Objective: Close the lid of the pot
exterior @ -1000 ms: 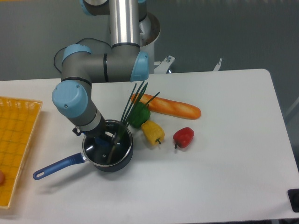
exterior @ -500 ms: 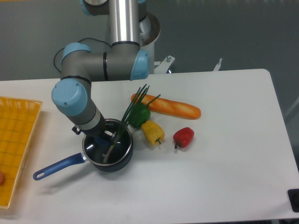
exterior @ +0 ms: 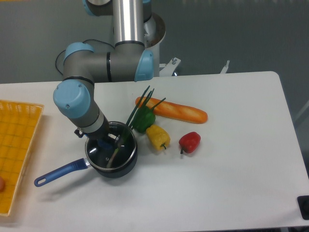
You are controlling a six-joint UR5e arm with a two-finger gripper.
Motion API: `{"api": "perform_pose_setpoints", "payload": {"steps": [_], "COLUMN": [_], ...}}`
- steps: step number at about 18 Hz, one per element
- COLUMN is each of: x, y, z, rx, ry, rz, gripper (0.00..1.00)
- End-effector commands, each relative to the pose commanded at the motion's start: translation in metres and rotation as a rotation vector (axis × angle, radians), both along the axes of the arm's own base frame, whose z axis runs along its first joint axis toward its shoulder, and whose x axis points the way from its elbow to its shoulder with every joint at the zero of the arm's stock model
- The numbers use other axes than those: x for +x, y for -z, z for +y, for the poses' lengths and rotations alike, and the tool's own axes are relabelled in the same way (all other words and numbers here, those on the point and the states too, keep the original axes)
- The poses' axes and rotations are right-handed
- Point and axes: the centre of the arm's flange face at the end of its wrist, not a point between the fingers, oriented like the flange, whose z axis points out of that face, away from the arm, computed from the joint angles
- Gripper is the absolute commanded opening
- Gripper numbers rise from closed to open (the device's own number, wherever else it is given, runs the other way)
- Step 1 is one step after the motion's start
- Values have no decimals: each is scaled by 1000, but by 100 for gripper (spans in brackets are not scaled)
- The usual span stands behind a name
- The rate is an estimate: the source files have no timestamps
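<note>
A small, dark, round pot [exterior: 112, 155] with one long blue handle is sitting on a smooth white counter [exterior: 231, 159], and a clear glass lid [exterior: 110, 152] with a thin metal rim is lying over its mouth. The robot's hand [exterior: 107, 144] is reaching down onto the lid's blue knob; its grip cannot be made out. Beside the pot, three glossy peppers are lying: green [exterior: 143, 119], yellow [exterior: 158, 137], red [exterior: 189, 141]. Beyond them is one baguette [exterior: 178, 111].

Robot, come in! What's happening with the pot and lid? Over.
Gripper down over the pot, jaws unclear. Lid isn't seated on the rim. Green pepper close beside, not blocking.
</note>
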Motion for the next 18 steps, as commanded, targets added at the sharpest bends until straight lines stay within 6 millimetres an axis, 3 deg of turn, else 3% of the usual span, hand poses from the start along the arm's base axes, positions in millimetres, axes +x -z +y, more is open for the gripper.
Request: {"api": "perform_pose_setpoints", "payload": {"steps": [9,12,18], "x": [-2,-2,-2], "y": [6,6,5], "z": [2,2,2], "rx": [-8,-8,-7], "ry": [-1,0,0], "rz": [3,2,3], "gripper": [48,55,86]}}
